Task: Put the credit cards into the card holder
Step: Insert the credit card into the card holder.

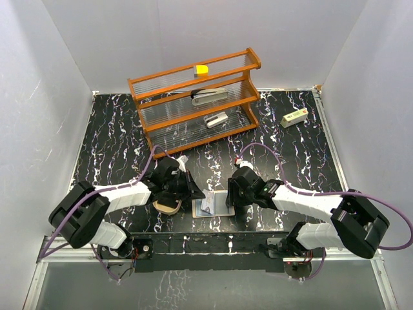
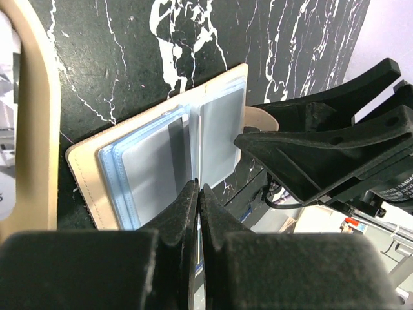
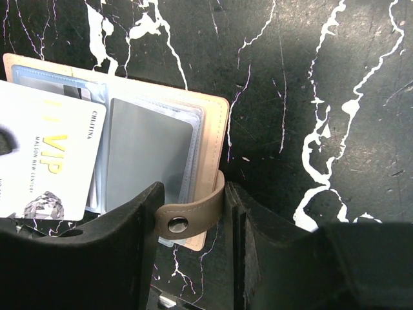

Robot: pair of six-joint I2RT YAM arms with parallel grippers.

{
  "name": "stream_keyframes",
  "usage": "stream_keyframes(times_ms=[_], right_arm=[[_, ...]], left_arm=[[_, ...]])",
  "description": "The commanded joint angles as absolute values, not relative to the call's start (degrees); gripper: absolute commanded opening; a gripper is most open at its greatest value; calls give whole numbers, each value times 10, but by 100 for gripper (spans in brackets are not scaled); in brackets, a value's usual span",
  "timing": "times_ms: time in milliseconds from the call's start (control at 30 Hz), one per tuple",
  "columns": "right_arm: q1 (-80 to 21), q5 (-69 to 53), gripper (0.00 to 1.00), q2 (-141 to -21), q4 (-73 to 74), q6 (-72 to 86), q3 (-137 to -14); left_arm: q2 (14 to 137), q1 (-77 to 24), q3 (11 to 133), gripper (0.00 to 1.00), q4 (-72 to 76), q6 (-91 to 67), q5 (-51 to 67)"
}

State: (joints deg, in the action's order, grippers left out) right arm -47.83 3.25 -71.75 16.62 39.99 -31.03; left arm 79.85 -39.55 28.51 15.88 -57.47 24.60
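The card holder (image 1: pixel 219 197) lies open near the table's front edge: a tan wallet (image 2: pixel 80 174) with clear plastic sleeves (image 3: pixel 148 155). A white credit card (image 3: pixel 45 155) printed "VIP" hangs over its left page, also seen from above (image 1: pixel 208 205). My left gripper (image 2: pixel 197 187) is shut, with a thin card edge pinched between its fingers, over the holder's left page. My right gripper (image 3: pixel 193 194) straddles the holder's tan snap strap (image 3: pixel 187 223), and both fingers touch it. It stands at the holder's right edge (image 1: pixel 233 203).
An oval tan tray (image 1: pixel 169 206) lies under my left wrist, its rim (image 2: pixel 39 129) close beside the holder. A wooden rack (image 1: pixel 193 97) at the back holds grey staplers and a yellow block (image 1: pixel 202 70). A small white box (image 1: pixel 293 117) sits back right.
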Motion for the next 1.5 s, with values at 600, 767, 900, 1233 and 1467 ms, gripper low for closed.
stream_keyframes(times_ms=[600, 767, 900, 1233, 1467], right_arm=[[-477, 28, 40, -713, 148, 402, -300], [-477, 29, 40, -712, 148, 401, -299], [-477, 29, 40, -712, 147, 401, -299], [-477, 29, 40, -710, 146, 401, -297], [-477, 30, 40, -707, 146, 400, -295]], left_arm=[[841, -407, 308, 0, 172, -560, 246], [842, -412, 317, 0, 130, -580, 236], [842, -414, 314, 0, 124, -595, 227], [854, -427, 328, 0, 92, -599, 205], [831, -442, 326, 0, 56, -621, 183]])
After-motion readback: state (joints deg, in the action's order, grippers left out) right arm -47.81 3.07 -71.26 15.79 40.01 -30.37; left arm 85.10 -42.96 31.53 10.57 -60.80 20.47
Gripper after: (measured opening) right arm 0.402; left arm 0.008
